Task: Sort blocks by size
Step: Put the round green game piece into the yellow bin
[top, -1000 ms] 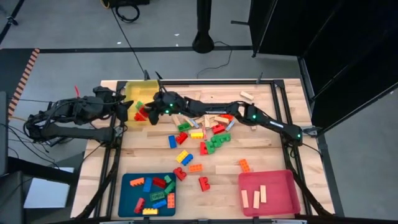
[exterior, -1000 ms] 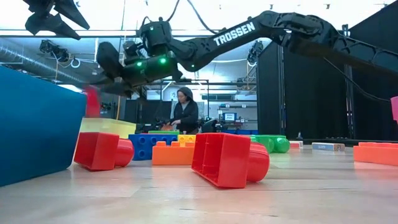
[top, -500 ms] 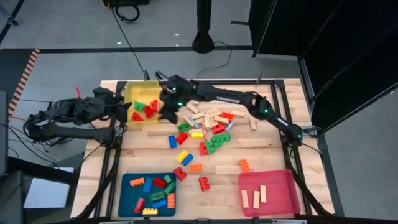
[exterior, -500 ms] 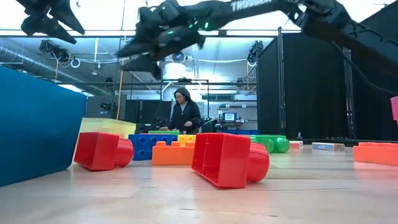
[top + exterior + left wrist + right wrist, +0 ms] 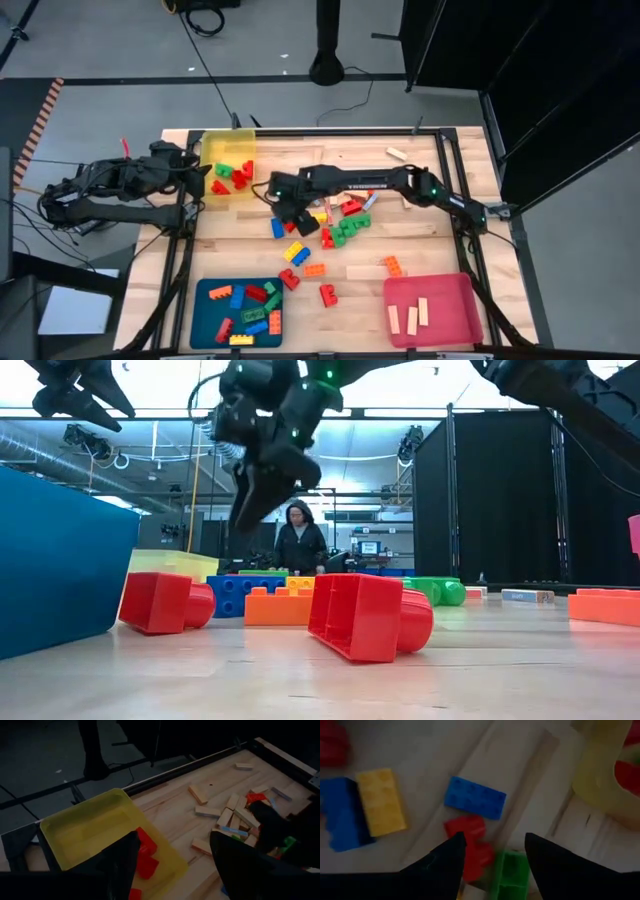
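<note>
The right gripper [image 5: 492, 850] is seen with its fingers spread and nothing between them, poised over a small red brick [image 5: 470, 845] and the end of a green brick [image 5: 510, 872]; a blue brick [image 5: 475, 797] lies just beyond, and a yellow brick [image 5: 380, 800] touches another blue one to the side. The spread stance is judged to be a readiness to close on the red brick, since that piece sits most nearly under the gap.

In the high view this right gripper [image 5: 292, 205] is placed at the near-left edge of the central heap of blocks [image 5: 335, 215], the arm being stretched across the table from the right. The left gripper [image 5: 170, 860] is likewise held apart and empty, parked beside the yellow tray [image 5: 228, 165], presumably kept clear so the working arm is not obstructed.

Red and green bricks are gathered in the yellow tray, mixed coloured bricks in the blue tray [image 5: 238, 310], and pale wooden bars in the pink tray [image 5: 430, 310]. Many blocks are left loose on the table [image 5: 240, 255] between the trays, so the sorting is judged well short of finished.

A person [image 5: 297, 540] is seen in the room beyond.
</note>
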`<move>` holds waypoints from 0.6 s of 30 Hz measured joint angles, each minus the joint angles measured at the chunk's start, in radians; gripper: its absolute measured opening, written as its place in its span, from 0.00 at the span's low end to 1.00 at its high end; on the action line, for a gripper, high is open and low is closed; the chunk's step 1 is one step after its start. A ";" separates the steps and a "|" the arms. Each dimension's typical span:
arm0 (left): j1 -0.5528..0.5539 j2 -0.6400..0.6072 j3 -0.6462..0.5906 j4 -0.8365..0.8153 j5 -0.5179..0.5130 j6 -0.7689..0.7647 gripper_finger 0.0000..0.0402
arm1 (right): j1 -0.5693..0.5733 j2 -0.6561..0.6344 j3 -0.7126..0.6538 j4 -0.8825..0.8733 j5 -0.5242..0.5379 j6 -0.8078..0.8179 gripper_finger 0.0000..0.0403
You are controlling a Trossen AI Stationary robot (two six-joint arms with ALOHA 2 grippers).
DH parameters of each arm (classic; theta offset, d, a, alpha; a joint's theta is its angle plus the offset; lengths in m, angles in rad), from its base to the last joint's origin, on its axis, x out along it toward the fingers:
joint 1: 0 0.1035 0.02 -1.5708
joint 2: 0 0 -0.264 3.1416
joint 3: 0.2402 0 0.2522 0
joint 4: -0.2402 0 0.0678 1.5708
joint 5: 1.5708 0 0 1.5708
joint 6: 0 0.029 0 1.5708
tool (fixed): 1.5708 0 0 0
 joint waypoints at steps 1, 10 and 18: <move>0.000 0.000 0.000 0.000 0.000 -0.001 0.63 | -0.005 0.000 -0.012 -0.002 0.003 0.008 0.55; 0.000 0.000 0.000 0.000 0.000 -0.020 0.63 | -0.057 0.000 -0.131 0.054 0.028 0.068 0.57; 0.000 0.000 0.000 0.000 -0.007 -0.021 0.63 | -0.093 0.000 -0.136 0.109 0.026 0.088 0.56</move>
